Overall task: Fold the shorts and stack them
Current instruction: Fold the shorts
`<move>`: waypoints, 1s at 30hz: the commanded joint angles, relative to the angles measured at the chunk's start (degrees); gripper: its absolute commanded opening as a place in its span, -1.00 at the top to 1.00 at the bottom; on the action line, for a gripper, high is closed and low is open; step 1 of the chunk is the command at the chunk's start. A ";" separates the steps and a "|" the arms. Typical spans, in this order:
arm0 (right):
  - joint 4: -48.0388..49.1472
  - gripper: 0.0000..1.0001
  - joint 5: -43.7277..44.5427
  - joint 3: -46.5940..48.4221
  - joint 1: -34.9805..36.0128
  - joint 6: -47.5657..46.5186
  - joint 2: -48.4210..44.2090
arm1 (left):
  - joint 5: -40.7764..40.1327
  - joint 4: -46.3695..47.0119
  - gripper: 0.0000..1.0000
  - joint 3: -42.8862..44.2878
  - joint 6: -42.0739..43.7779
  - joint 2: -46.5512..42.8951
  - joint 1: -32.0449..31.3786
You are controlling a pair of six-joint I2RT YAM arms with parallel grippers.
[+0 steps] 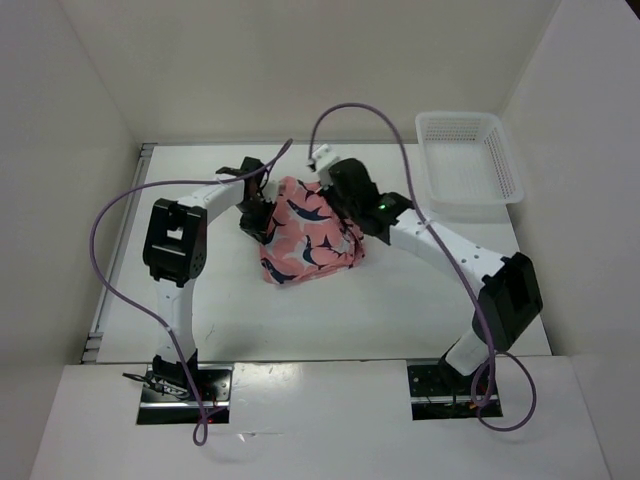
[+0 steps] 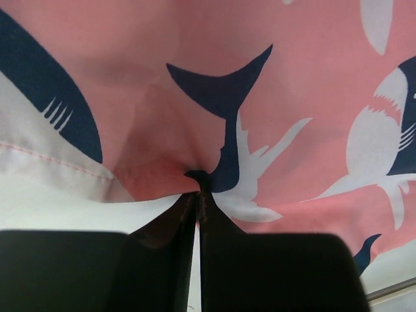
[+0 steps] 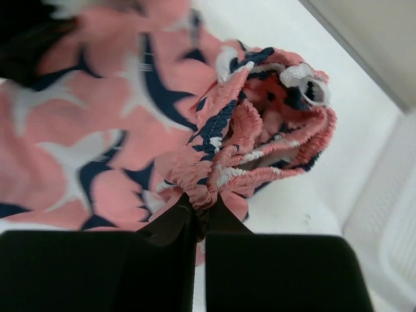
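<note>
The shorts [image 1: 308, 232] sit in the middle of the tabletop [image 1: 400, 305], bunched into a loose mound between the two arms, partly lifted rather than spread flat. The left gripper [image 2: 197, 185] is pinched together on a small tuck of the plain printed cloth, close to a stitched hem [image 2: 52, 159], and the fabric fans out taut from that pinch. The right gripper [image 3: 197, 207] is clamped on the gathered elastic waistband [image 3: 260, 123], which puckers into a ruffled loop just beyond its fingertips. Holding two separate edges at once looks meant to let the right arm fold the waistband over towards the left gripper. Seen from above, the two grips are near each other, so the shorts sag and fold on themselves between them. My reading is that the task is at an early stage, with the shorts not yet laid out and no neat fold visible. The white basket [image 1: 470, 160] stands well apart at the far right corner, out of the way. The next move probably calls for spreading the arms while keeping both pinches firm, since the thin tuck on the left could slip free.
</note>
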 commanded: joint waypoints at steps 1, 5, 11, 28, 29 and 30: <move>3.90 1.00 0.37 3.93 6.84 -7.45 3.47 | 2.18 3.79 0.83 0.48 0.25 3.61 -0.40; 4.61 1.00 -3.05 8.23 13.00 -8.35 8.56 | 2.70 4.41 0.86 1.63 0.25 4.13 -0.40; 3.74 1.00 -8.15 17.46 14.32 -6.94 19.11 | 3.23 6.78 0.86 -0.39 0.25 3.52 -0.40; 2.06 0.27 -13.17 19.40 19.94 -6.32 27.12 | -13.02 3.36 -0.05 -1.54 0.25 -5.17 4.78; 2.06 0.22 -13.17 20.28 20.47 -6.32 26.60 | -13.64 2.83 -0.08 -1.54 0.25 -5.70 4.79; 2.06 0.18 -12.56 21.50 20.47 -5.53 26.59 | -14.17 2.83 -0.10 -1.54 0.25 -6.23 6.10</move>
